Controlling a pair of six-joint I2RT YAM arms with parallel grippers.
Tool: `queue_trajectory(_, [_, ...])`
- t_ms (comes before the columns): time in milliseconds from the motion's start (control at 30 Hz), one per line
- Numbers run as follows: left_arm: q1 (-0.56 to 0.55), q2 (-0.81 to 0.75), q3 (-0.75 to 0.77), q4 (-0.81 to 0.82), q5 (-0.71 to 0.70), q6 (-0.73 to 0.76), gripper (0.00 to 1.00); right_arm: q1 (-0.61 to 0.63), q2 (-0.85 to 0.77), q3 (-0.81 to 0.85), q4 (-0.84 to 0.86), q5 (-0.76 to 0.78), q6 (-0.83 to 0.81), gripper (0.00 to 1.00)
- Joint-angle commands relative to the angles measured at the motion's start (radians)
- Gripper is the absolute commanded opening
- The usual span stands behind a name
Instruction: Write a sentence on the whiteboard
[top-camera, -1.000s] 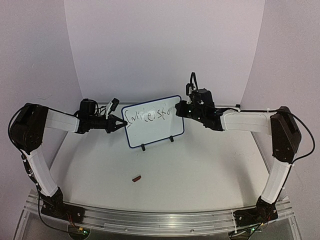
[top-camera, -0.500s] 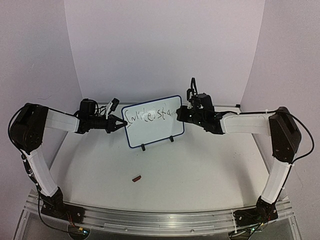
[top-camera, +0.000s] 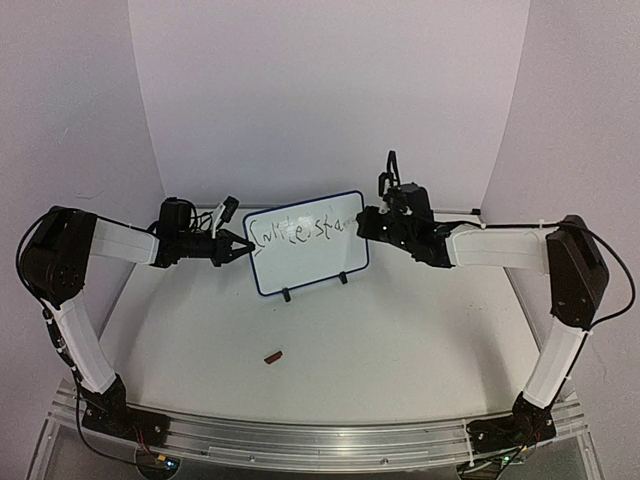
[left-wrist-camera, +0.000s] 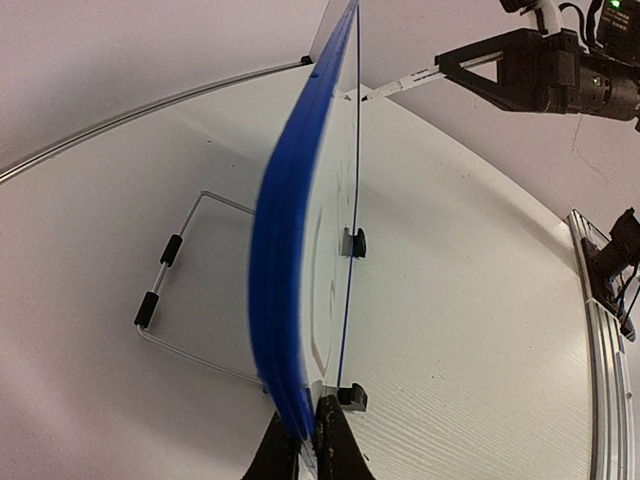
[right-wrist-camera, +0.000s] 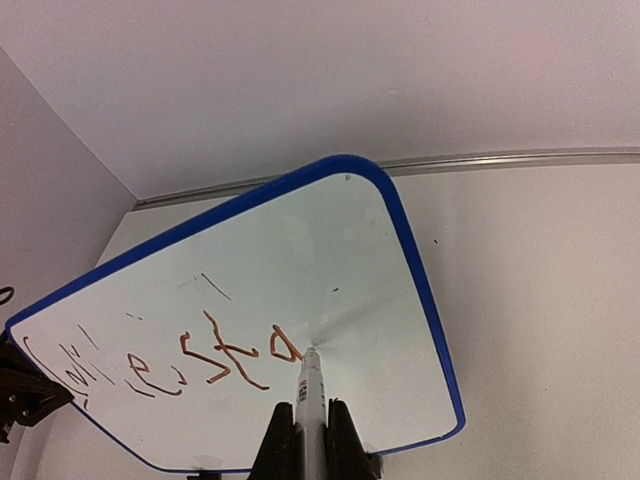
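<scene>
Now mid-line: marker (right-wrist-camera: 309, 385) on the whiteboard (top-camera: 310, 265), sentence (top-camera: 300, 231) only part written

The whiteboard stands on its two feet at the back of the table (top-camera: 400, 340), between the two arms, and both of them are on it. The left gripper (left-wrist-camera: 305, 455) has its fingers pinched tight on the blue frame at the board's left edge, bracing it. The right gripper (right-wrist-camera: 308, 440) comes in from the other side with its fingers clamped narrow around the marker. The barrel pokes out between them, and the tip touches the white face just right of the last stroke.

So what's on the scoreboard? One scrawled line runs across the upper half of the board, starting hard against the left edge and reaching past the middle. From the right wrist the strokes look thin, uneven and reddish-brown. The final few letters are clearer than the cramped ones at the start, though I can't read it as words.

And what's left? There is bare white to the right of the tip, so this line looks to have room for more. The whole lower half of the board is blank, with space for a second line if the sentence needs one. My call is that it's well under way but not finished.

A small dark piece (top-camera: 272, 355) lies alone on the table nearer the arms. It could be the marker's cap, but I can't tell.
</scene>
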Motion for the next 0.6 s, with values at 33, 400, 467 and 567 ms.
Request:
queue_trajectory(33, [0.001,0.005,0.007,-0.081,-0.097,0.07,0.0,-0.005,-0.084,-0.018,0.071,-0.001,-0.002,0.0])
queue_trajectory(400, [-0.001,0.004,0.007,-0.081,-0.097,0.071,0.0,-0.005,-0.023,0.029,0.065,0.003,-0.009,0.0])
queue_trajectory(467, [-0.001,0.004,0.007,-0.082,-0.096,0.072,0.0,-0.004,-0.019,0.03,0.06,0.009,-0.009,0.0])
queue_trajectory(567, [-0.001,0.004,0.007,-0.081,-0.096,0.071,0.0,-0.007,-0.008,0.038,0.049,0.011,-0.01,0.0])
